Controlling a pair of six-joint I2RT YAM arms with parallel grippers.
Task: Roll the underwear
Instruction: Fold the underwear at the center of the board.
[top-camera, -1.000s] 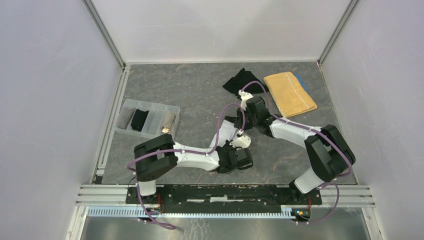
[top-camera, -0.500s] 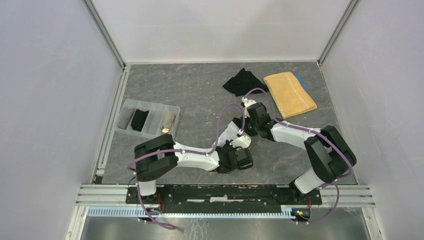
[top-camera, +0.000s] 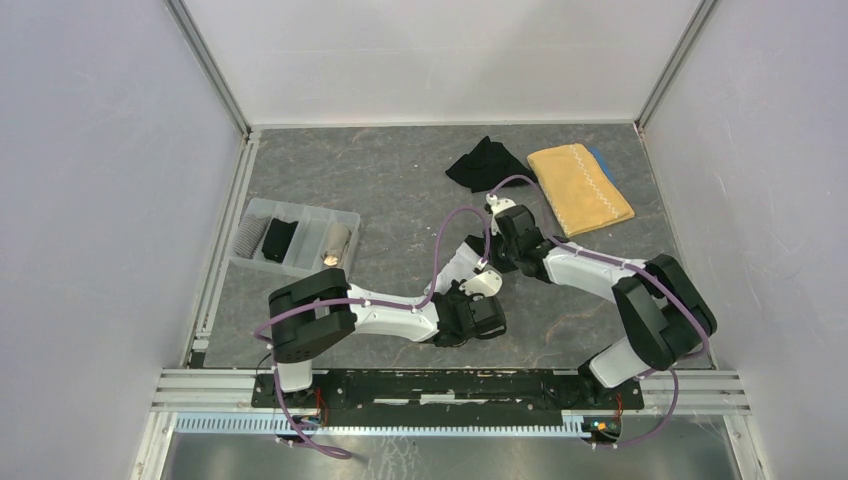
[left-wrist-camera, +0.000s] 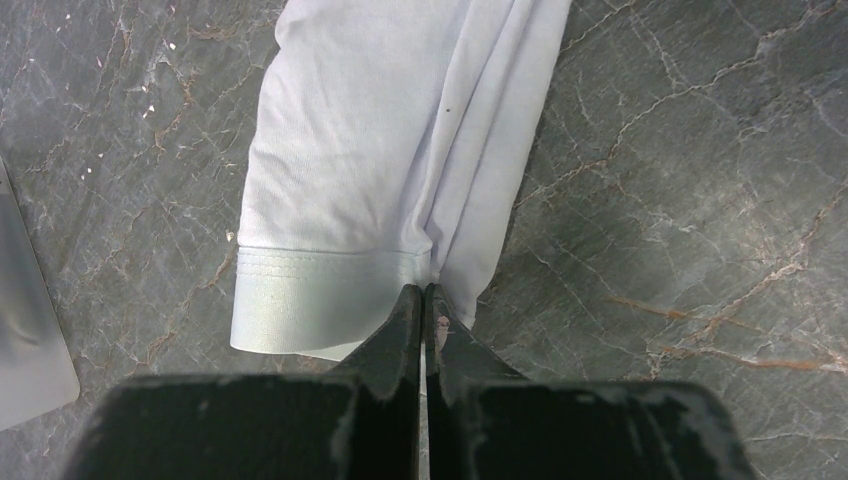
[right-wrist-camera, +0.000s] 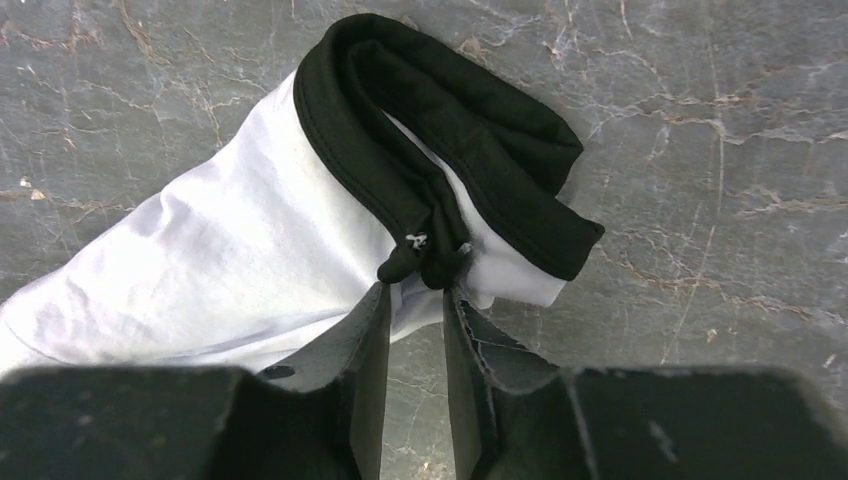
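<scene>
A white underwear (right-wrist-camera: 220, 270) with a black waistband (right-wrist-camera: 440, 110) lies flat on the grey table between my two grippers. In the right wrist view the waistband end is folded back over the white cloth. My right gripper (right-wrist-camera: 415, 292) stands slightly open, and the bunched end of the band rests just beyond its tips. My left gripper (left-wrist-camera: 422, 290) is shut on the hem of the white underwear (left-wrist-camera: 360, 150) at a fold. From above, the white underwear (top-camera: 462, 262) is mostly hidden under both wrists. A black underwear (top-camera: 486, 163) lies crumpled at the back.
A mustard-yellow towel (top-camera: 580, 187) lies at the back right. At the left stands a clear divided tray (top-camera: 300, 210) holding a grey-striped roll (top-camera: 250, 236), a black roll (top-camera: 279, 238) and a beige roll (top-camera: 338, 240). The tray's corner (left-wrist-camera: 25, 340) shows left of the left gripper.
The right gripper has shifted slightly toward the near side and its jaws have parted, letting go of the black waistband. The left arm has not moved.
</scene>
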